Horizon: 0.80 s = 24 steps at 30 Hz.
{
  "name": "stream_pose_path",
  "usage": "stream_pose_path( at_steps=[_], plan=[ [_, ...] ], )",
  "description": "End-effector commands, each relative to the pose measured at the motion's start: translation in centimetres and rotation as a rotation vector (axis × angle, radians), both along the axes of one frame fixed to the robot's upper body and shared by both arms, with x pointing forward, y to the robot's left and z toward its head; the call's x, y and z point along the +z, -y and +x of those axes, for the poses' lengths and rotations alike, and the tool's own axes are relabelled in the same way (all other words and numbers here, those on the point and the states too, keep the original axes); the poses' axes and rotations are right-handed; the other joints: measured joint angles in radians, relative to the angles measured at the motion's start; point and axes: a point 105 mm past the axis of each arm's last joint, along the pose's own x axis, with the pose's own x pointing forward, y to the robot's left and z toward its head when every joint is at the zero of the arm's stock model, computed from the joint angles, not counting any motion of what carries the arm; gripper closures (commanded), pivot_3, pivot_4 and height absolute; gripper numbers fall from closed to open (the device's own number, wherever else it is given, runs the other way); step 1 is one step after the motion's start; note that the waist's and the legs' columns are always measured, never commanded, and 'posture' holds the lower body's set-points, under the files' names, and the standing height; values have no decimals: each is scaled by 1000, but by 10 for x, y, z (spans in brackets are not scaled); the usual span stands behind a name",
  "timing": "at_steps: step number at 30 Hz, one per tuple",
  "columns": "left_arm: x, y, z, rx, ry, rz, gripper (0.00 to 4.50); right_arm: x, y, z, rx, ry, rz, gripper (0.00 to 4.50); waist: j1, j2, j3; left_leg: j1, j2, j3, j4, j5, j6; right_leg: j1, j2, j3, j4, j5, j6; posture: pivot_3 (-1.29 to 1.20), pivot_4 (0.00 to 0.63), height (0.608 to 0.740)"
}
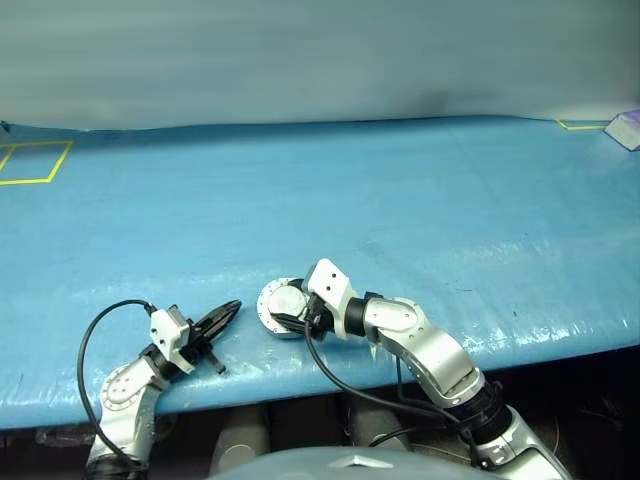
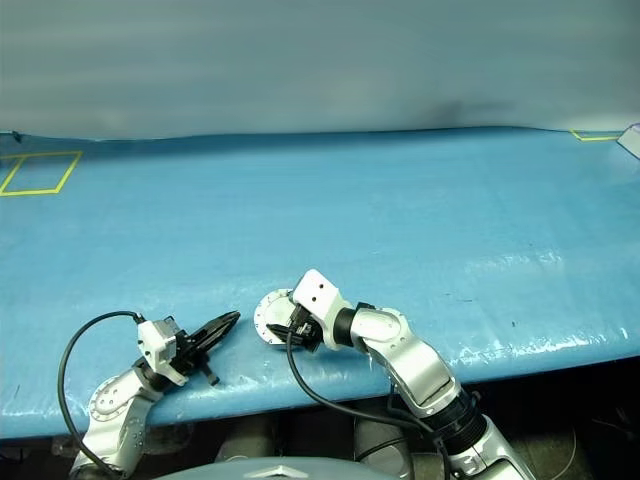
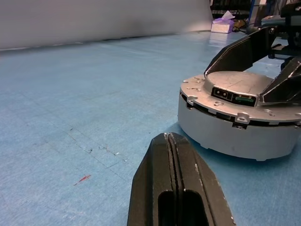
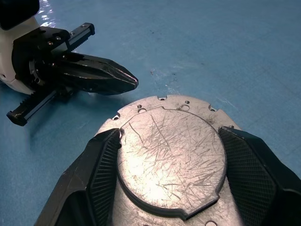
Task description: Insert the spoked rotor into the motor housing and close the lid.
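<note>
I see wide blue counter (image 1: 400, 200), near edge lower frame. Round silver metal motor housing (image 3: 235, 136) sits lower centre, scratched grey disc lid (image 4: 171, 155) shut flat on top. My right claw (image 4: 171, 165) straddles lid, fingers apart, touching raised disc's sides. Left claw (image 1: 222, 318), closed, empty, points at housing from lower left, just beside it. Nothing between.

A wide work surface covered in a glossy, slightly wrinkled blue plastic sheet (image 1: 420, 210) fills most of the scene. A square outline of yellow tape (image 1: 30, 162) is stuck to the sheet at its far left corner, and a second yellow tape outline (image 1: 582, 125) sits at the far right edge. Beside that one lies a small pale purple-and-white packet (image 1: 626, 130). A plain grey wall (image 1: 320, 55) rises behind the surface.
</note>
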Motion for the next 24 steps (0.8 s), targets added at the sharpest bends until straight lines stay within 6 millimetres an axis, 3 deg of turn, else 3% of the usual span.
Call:
stream_pose_path(
  at_steps=[1, 5, 9, 16, 24],
  plan=[
    [29, 13, -4, -39, 55, -20, 4500, 7, 2, 2, -9, 27, 18, 1502, 1, -1, 1, 0, 0, 0, 0, 0, -1, 0, 0, 0, -1, 0, 0, 0, 150, 740],
    [58, 25, -9, -14, 87, -77, 4500, 6, 3, 2, -7, 28, 12, 1502, 2, -4, 2, -1, 0, 0, 0, -1, -1, -1, 0, 0, -2, 0, 0, 0, 150, 740],
    [75, 40, -17, -28, 100, -70, 4500, 4, 2, 3, -5, 26, 8, 1502, 1, -5, 4, -1, 0, 0, -1, -1, -2, -1, 0, 0, -3, 0, 0, 0, 150, 740],
    [81, 57, -34, -35, 79, -59, 4500, -6, 4, 1, 14, 23, -39, 1502, 1, -7, 5, -1, 1, 0, -2, -3, -3, -3, 0, -1, -10, 0, 0, 0, 150, 740],
    [81, 65, -38, -36, 66, -52, 4500, -13, 7, 0, 22, 11, -79, 1502, 1, -7, 5, -1, 1, 0, -2, -4, -3, -3, -1, -1, -13, 0, 0, 0, 150, 740]
  ],
)
